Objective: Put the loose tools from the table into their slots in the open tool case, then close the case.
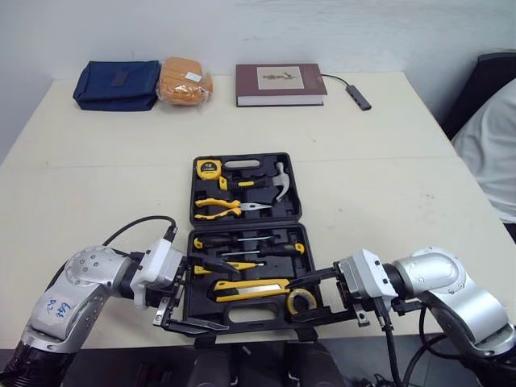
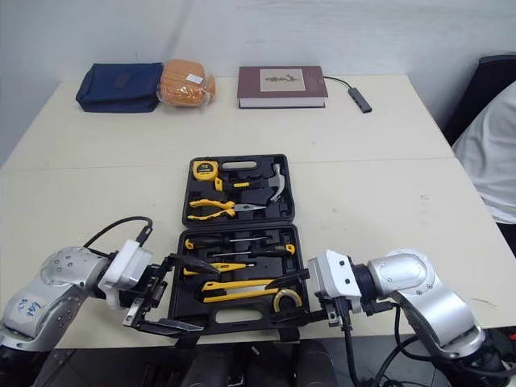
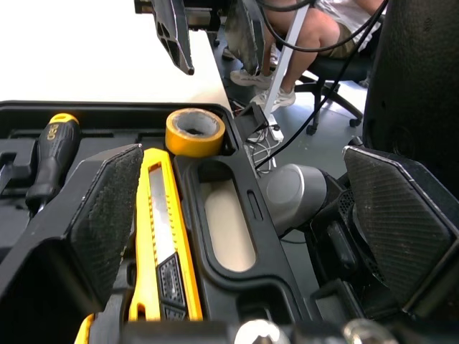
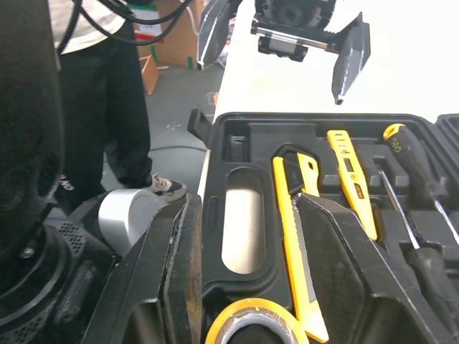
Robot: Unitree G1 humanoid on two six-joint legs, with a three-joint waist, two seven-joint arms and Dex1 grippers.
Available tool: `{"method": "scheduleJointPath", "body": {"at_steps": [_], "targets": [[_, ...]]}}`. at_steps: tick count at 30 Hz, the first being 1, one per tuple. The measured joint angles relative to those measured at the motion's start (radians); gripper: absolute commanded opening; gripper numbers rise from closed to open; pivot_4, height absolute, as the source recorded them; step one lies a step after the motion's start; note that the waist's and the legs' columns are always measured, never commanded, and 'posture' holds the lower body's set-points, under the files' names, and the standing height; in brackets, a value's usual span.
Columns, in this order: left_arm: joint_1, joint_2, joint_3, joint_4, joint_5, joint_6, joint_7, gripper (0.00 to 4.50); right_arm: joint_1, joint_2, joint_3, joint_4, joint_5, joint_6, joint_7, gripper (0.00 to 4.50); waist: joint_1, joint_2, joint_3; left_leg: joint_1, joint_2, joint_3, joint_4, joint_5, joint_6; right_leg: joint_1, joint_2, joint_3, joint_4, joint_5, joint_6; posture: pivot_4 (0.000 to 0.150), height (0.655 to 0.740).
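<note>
The black tool case (image 1: 245, 156) lies open in the middle of the table, its lid half on the far side. Tape measure (image 1: 208, 168), hammer (image 1: 280, 181) and pliers (image 1: 218, 205) sit in the lid. Screwdrivers (image 1: 242, 240), a yellow utility knife (image 1: 250, 288) and a yellow tape roll (image 1: 301, 300) sit in the near half. My left gripper (image 1: 197, 297) is open at the near left corner, one finger over the tray and one outside the handle rim (image 3: 229, 236). At the near right corner my right gripper (image 1: 316, 297) is closing and straddles the same rim (image 4: 240, 215).
Along the far edge of the table lie a navy pouch (image 1: 117, 84), an orange packet (image 1: 185, 81), a maroon book (image 1: 280, 84) and a cable adapter (image 1: 359, 97). A person sits at the right (image 1: 492, 153). The case's handle reaches the table's front edge.
</note>
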Motion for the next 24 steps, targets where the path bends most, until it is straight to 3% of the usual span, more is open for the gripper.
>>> {"method": "scheduleJointPath", "body": {"at_steps": [2,13,24], "targets": [[-0.001,0.000,0.000,0.021,0.003,-0.006,-0.001,4.50,0.023,0.005,0.005,0.027,-0.016,-0.039,0.004,0.01,0.001,0.000,0.000,0.000,0.000,0.000,0.000,0.000,0.000,0.000,0.000,0.000,0.000,0.000,0.000,0.150,0.7400],[-0.009,-0.001,0.000,0.026,0.007,-0.018,-0.007,4.50,0.050,0.021,0.067,0.169,-0.137,-0.216,0.009,0.01,0.000,0.000,0.000,0.000,0.000,0.000,0.001,0.000,0.000,0.000,0.000,0.000,0.001,0.000,0.000,0.150,0.7400],[0.008,-0.001,0.017,0.029,0.012,-0.025,0.003,4.50,0.047,0.068,0.133,0.267,-0.185,-0.265,-0.027,0.01,-0.001,-0.001,0.000,0.003,0.000,0.000,0.001,0.000,0.000,0.001,0.000,0.001,0.002,0.000,0.000,0.150,0.7400]]}}
